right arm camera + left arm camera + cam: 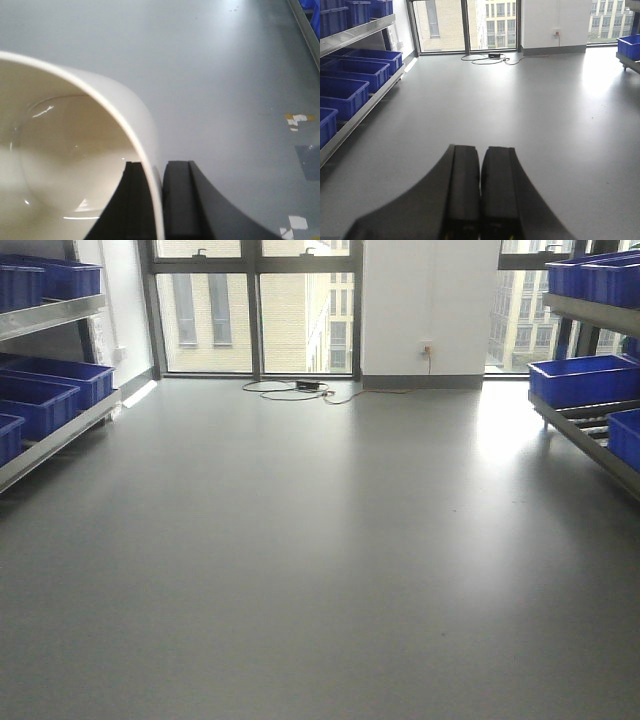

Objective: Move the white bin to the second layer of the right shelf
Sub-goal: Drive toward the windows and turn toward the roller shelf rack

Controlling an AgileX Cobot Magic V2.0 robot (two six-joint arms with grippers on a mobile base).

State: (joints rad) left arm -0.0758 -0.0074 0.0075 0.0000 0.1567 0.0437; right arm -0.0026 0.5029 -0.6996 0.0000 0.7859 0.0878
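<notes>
Two arms, two pretty different situations. The right gripper is pinching the wall of the white bin. One finger sits inside the tub and the other is outside, with the cream plastic rim squeezed between them. The bin is held over the grey floor, tipped so its glossy inside faces the wrist camera, and it fills the lower left of that view. A few tape scraps lie on the floor off to the right.

The left gripper has its fingers pressed together with nothing between them. It hangs over bare floor and points down the room toward the windows, with a cable on the floor just in front of them.

In the front view, the right shelf second layer is at the right edge. There's a blue crate at its far end and another at the near end. The open stretch between them shows what I think are rollers, but it's small and hard to be sure. The left shelf across the room carries more blue crates.
</notes>
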